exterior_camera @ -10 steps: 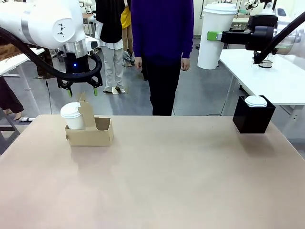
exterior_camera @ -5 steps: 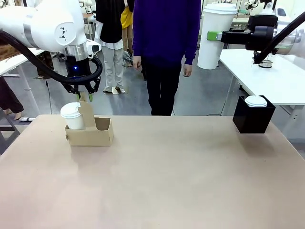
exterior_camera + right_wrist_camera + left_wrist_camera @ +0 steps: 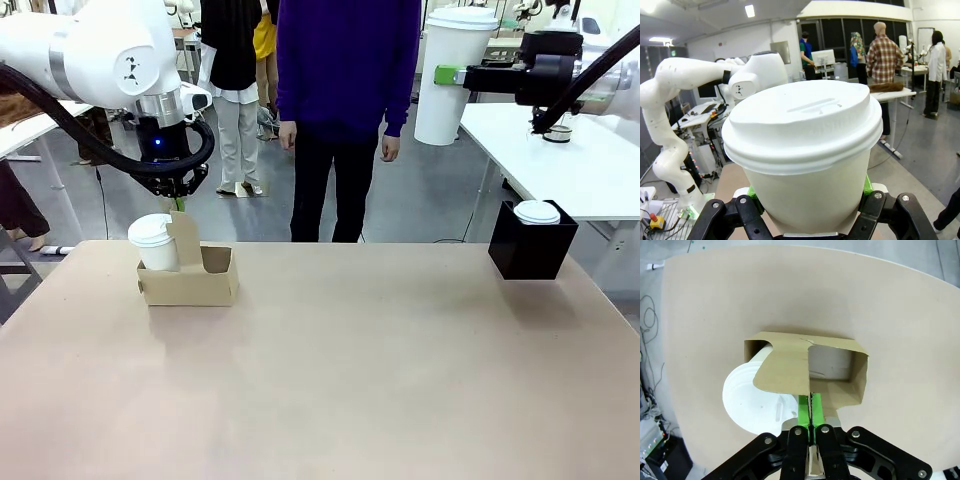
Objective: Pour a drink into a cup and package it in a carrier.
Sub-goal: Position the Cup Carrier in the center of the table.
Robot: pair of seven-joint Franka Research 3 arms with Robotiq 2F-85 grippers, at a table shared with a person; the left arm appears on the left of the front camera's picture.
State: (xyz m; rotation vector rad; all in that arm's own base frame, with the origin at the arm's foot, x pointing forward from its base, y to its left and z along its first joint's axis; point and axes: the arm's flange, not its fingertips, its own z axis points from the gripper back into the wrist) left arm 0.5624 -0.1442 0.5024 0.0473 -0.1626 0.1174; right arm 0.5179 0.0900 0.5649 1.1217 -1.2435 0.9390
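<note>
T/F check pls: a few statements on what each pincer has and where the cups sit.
1. Left pincer is shut on the carrier handle. True.
2. Both carrier slots hold cups. False: one lidded cup sits in it; the other slot is empty.
3. Right pincer holds a raised cup in the air. True.
4. The black box is empty. False: a capped cup sits in it.

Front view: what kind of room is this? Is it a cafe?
Probably a robot lab, not a cafe: white robot arms grip a cup and a carrier at a plain table, with more work desks behind.
</note>
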